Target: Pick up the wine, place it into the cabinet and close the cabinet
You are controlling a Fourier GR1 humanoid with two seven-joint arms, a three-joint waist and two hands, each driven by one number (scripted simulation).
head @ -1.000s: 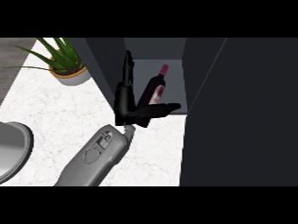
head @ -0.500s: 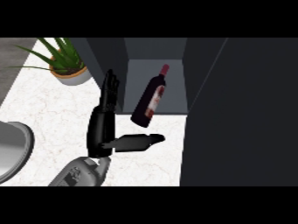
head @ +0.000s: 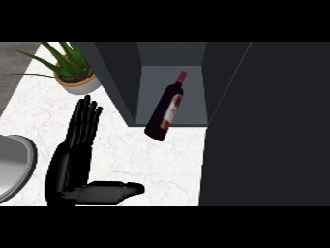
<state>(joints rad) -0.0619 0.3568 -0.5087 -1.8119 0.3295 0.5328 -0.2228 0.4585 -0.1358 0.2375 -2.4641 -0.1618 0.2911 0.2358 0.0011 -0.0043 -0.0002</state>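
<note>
Head view, starting nearest: what is the left hand [head: 71,162] up to?

— It lies low at the left over the counter [head: 160,160], fingers straight and pointing far, thumb stuck out to the right. It holds nothing. A second ago those fingers were already open beside the bottle inside the cabinet. Half a second ago the hand was coming back toward the near edge. The right hand doesn't show.

So where is the wine [head: 166,109] now?

— In the open compartment of the cabinet [head: 123,82], well apart from the hand. It leans with its neck far and to the right and its base at the compartment's near lip. Whether the base overhangs that lip I cannot tell.

What does that mean for the job?

— Placing looks done, by my reading, and closing is left. The wide dark panel [head: 275,121] to the right I take for the open door, though I can't be sure. The hand would have to reach it and swing it shut without nudging the bottle's base.

Anything farther off?

— A potted plant [head: 74,77] at far left, clear of the work.
</note>
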